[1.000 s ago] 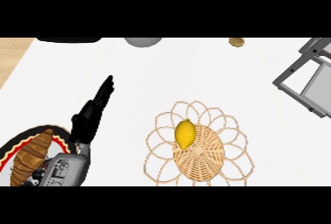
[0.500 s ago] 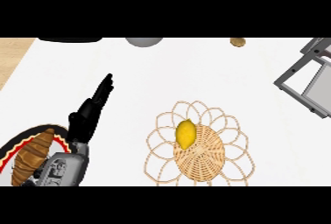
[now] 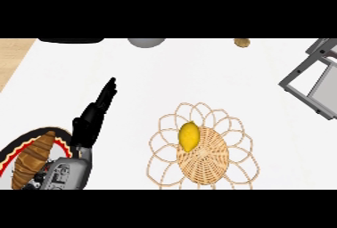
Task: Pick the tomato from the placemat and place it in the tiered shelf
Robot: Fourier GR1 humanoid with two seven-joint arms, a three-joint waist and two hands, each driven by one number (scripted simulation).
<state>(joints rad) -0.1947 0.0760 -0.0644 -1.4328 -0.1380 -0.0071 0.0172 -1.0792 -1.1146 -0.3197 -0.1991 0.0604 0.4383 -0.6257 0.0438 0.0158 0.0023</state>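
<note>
Left hand (image 3: pixel 94 113) unmoved (fingers straight), apart from placemat (image 3: pixel 201 147).

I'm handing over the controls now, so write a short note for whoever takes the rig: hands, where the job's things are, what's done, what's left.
Left hand: open, fingers straight, over the counter at the view's left, holding nothing.
Right hand: not in view.
The yellow fruit, which the task calls a tomato, lies on the wicker placemat, untouched.
Tiered shelf: at the right edge, only partly in view.
Done: nothing yet.
Left: grasp the fruit, carry it right, set it in the shelf.
Beside the left forearm: a croissant on a plate.
</note>
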